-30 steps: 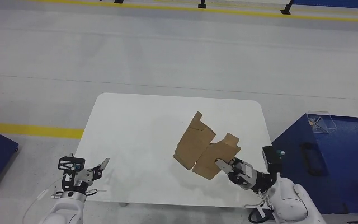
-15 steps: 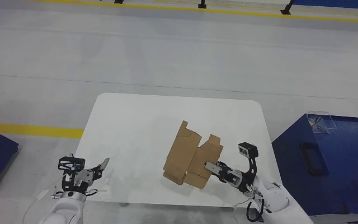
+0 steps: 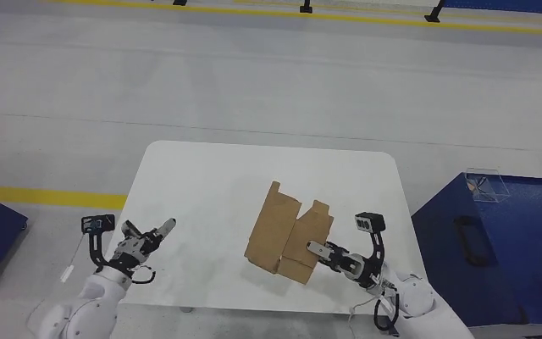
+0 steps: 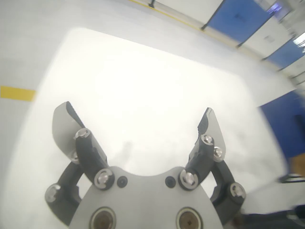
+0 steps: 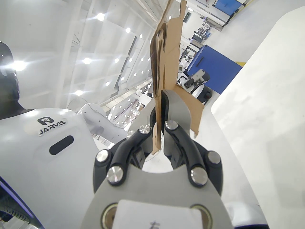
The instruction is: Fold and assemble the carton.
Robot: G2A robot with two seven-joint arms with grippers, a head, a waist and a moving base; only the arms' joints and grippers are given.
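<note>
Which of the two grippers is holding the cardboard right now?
The right gripper: it is shut on the near edge of the flattened carton. The left gripper is wide open with nothing between its jaws.

White round-cornered table (image 3: 203, 195) on grey floor (image 3: 254, 76).

White round-cornered table (image 3: 212, 186) at centre, on pale grey floor. Blue cabinet (image 3: 508, 263) off table corner at 4 o'clock, with clear box (image 3: 486, 185) resting on top. Yellow floor stripe (image 3: 59, 198) at 9 o'clock. Blue and white partition panels (image 4: 238, 15) beyond.
</note>
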